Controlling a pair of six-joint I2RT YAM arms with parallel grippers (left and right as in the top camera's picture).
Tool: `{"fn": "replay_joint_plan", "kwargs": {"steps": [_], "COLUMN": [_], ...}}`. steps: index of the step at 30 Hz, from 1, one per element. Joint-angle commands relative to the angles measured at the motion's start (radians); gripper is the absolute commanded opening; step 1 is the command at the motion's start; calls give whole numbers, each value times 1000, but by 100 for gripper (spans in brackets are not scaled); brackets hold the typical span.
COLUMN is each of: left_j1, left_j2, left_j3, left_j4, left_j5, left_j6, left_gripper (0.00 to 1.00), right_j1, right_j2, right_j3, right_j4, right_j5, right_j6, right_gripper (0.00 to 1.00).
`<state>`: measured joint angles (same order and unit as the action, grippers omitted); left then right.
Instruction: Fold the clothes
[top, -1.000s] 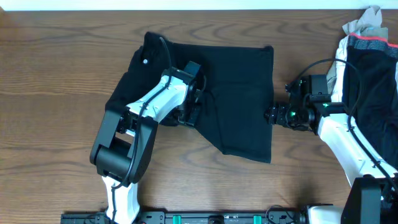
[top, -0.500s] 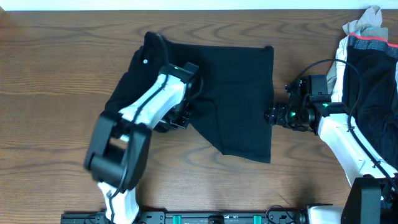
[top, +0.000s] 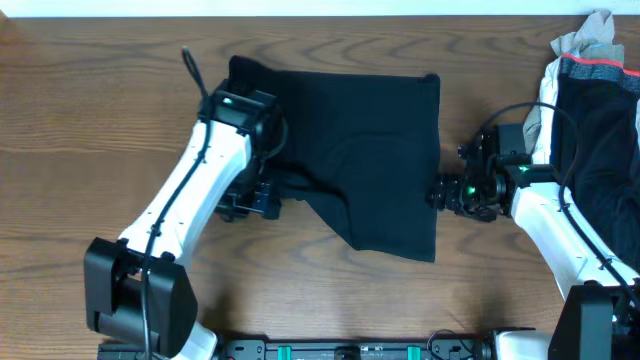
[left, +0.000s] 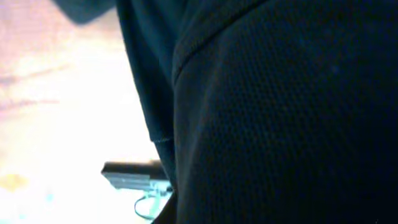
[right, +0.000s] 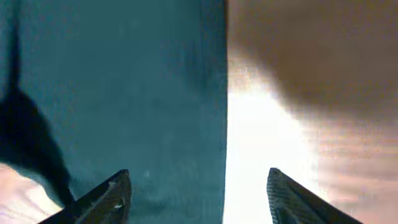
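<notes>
T-shirt (top: 370, 150): black, at the middle of the counter (top: 80, 120), its 9 o'clock part lifted by the left claw, the rest lying flat; straight edge along its 3 o'clock side, lower edge cut on a slant from 9 o'clock down toward 5 o'clock.
Left arm: reaches in from 7 o'clock, crosses the shirt's 9 o'clock portion and covers part of it.
Left claw (top: 262, 200): is raised at the shirt's 9 o'clock edge, right against the dark cloth; clenched.
Left wrist view: filled almost wholly by close black knit with a stitched hem running top to bottom; bright counter at 9 o'clock; fingertips just show at the bottom, partly behind the cloth.
Right claw (right: 199, 196): released, fingers spread wide, hovers at the shirt's 3 o'clock edge.
Right fingertips (right: 115, 193): one over the cloth, the other over bare wood, with the shirt's straight edge running between them; contact with the cloth not clear.
Pile of garments (top: 590, 90): heaped at the counter's 2 o'clock corner, white, grey and black with a red stripe, well apart from the shirt, partly behind the right arm.
Counter: brown wood grain, bare around the shirt at 9 and 6 o'clock.
</notes>
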<state>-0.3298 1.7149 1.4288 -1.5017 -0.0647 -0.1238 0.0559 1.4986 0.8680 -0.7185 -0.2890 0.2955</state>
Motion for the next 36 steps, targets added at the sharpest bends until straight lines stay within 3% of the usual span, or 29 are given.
{"fn": "replay_joint_plan", "kwargs": {"steps": [1, 12, 19, 21, 24, 26, 27, 36], "left_j1": [41, 158, 166, 166, 166, 166, 168, 186], "left_j2": [2, 2, 2, 2, 2, 2, 2, 2], "left_j3": [11, 11, 11, 11, 11, 11, 11, 11], "left_j4": [-30, -84, -84, -84, -84, -87, -89, -94], "left_j5": [-16, -86, -86, -87, -87, -88, -92, -94], "left_j6": [-13, -40, -39, -39, -39, -39, -39, -39], "left_gripper": [8, 8, 8, 8, 8, 8, 8, 8], "right_j1": [-1, 70, 149, 151, 147, 135, 125, -80], "right_j2": [14, 87, 103, 103, 103, 102, 100, 63], "right_j3": [-1, -39, -157, -183, -203, -195, -185, 79], "right_j4": [-40, -151, -48, -10, 48, 53, 47, -277], "right_j5": [-3, -75, -82, -81, -81, -81, -80, 267], "right_j6": [59, 208, 360, 382, 385, 376, 354, 195], "right_gripper": [63, 60, 56, 50, 31, 8, 1, 1]}}
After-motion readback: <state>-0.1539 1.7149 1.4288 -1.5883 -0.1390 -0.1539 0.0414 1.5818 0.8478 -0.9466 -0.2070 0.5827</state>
